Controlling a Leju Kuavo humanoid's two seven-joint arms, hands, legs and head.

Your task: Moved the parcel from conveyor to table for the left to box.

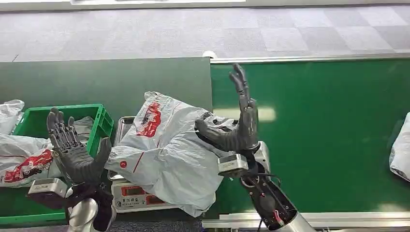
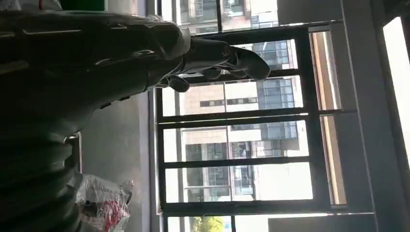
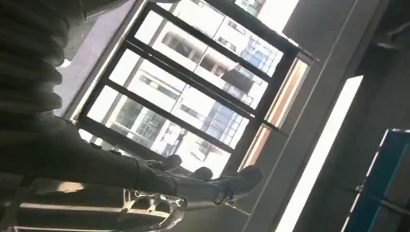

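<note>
You are looking at the grey plastic mailer parcel with red print [image 1: 164,154] lying on the silver weighing scale [image 1: 133,195], between the green plastic crate [image 1: 99,118] sitting to its left and the green conveyor belt [image 1: 329,135] running to its right. More grey bagged parcels [image 1: 24,159] are lying in and beside the crate, and another [image 1: 401,152] is resting at the belt's right edge.

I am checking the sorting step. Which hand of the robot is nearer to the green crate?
Left. The left hand is raised directly beside the green crate, overlapping its near corner in the head view. The right hand is far off, across the grey parcel, over the green conveyor.
</note>
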